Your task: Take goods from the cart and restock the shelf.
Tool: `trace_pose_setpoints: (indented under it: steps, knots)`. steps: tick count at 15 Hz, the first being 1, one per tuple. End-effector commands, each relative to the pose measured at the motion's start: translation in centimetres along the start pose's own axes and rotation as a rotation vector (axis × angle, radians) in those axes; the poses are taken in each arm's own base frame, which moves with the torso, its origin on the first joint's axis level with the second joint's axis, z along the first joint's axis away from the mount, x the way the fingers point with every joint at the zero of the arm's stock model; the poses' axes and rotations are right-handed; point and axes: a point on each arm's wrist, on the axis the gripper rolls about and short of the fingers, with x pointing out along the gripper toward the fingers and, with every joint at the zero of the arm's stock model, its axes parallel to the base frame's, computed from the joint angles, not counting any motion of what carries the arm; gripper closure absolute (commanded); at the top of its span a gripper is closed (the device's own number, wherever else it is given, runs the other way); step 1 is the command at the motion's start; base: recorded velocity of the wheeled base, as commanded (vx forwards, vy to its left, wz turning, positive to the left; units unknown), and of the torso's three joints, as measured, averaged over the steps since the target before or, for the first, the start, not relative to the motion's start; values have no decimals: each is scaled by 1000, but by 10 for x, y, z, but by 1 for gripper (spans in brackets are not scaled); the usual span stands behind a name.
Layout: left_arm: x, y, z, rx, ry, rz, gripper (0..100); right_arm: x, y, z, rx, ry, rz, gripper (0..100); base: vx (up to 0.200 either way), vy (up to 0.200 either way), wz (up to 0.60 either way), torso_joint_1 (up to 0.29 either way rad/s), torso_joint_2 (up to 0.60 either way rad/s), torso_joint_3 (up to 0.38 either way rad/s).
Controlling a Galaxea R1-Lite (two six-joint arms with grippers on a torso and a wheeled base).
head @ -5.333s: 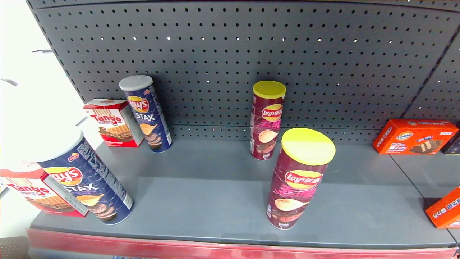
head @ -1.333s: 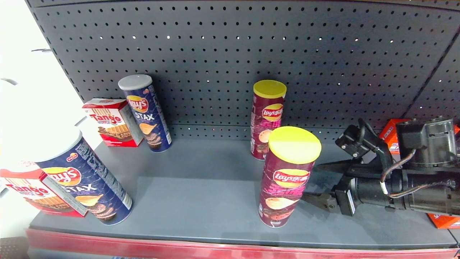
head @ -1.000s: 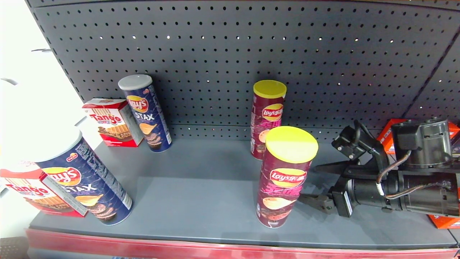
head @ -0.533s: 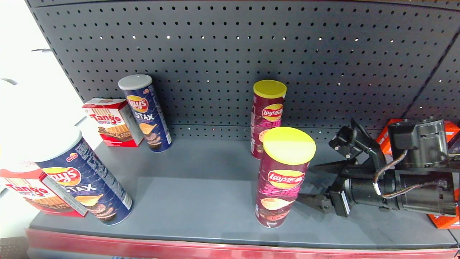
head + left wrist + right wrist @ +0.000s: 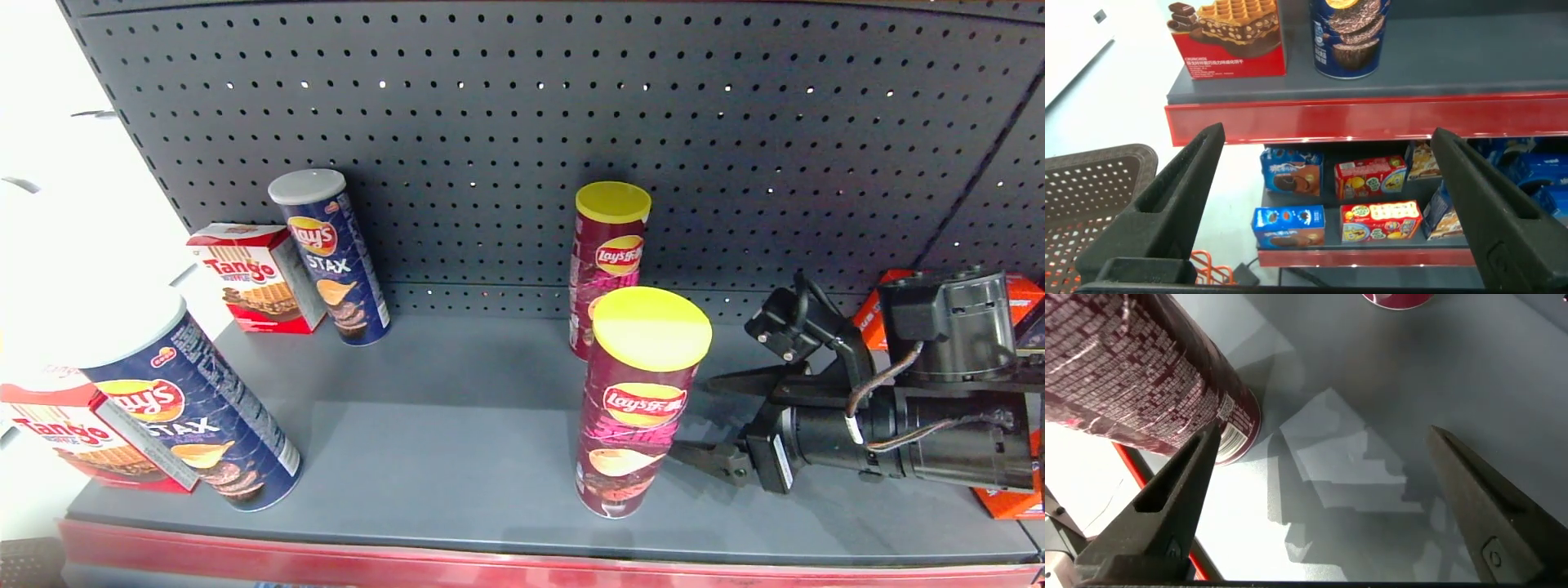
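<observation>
Back panel: a dark perforated back panel (image 5: 490, 122) rises along the rear edge of the shelf.
Shelf: the grey shelf (image 5: 457, 425) has a red strip on its front edge.
Right gripper: the right gripper (image 5: 694, 415) lies low over the right part of the shelf, pointing toward the middle. Its jaws are spread wide and hold nothing. The nearer finger (image 5: 1192, 482) touches the lower side of the front maroon can, which stands outside the gap.
Left gripper: the left gripper (image 5: 1327, 135) is below and out from the front left corner, with its jaws spread wide and holding nothing.
Cart basket: a dark perforated cart basket (image 5: 1094, 188) is beside the left gripper, below shelf level.
Blue cans: the front blue can (image 5: 196, 416) stands upright at the front left corner. The rear blue can (image 5: 331, 261) stands upright at the rear edge, left of centre.
Front maroon can: the front maroon can (image 5: 637, 408) stands upright with its yellow lid on, near the front edge, right of centre.
Rear maroon can: the rear maroon can (image 5: 608, 261) stands upright by the rear edge, directly behind the front one.
Wafer boxes: one red wafer box (image 5: 257, 278) touches the rear blue can. Another wafer box (image 5: 73, 445) is at the left edge, against the front blue can.
Orange boxes: one orange box (image 5: 875, 317) is at the rear right and another orange box (image 5: 1008, 502) at the front right. The arm partly hides both.
Lower packets: small snack packets (image 5: 1372, 180) sit on the tier beneath.
</observation>
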Motion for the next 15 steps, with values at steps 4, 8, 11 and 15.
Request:
trace_pose_setpoints:
  steps: [4, 8, 11, 15]
  knots:
    - [0, 0, 0, 0, 1, 2, 0, 4, 1, 1, -3, 2, 8, 0, 0, 0, 0, 0, 0, 0]
    - [0, 0, 0, 0, 1, 0, 0, 5, 1, 3, -6, -1, 9, 0, 0, 0, 0, 0, 0, 0]
    - [0, 0, 0, 0, 1, 0, 0, 6, 0, 3, -6, -1, 9, 0, 0, 0, 0, 0, 0, 0]
    - [0, 0, 0, 0, 1, 0, 0, -1, -5, 3, 6, -12, -17, 0, 0, 0, 0, 0, 0, 0]
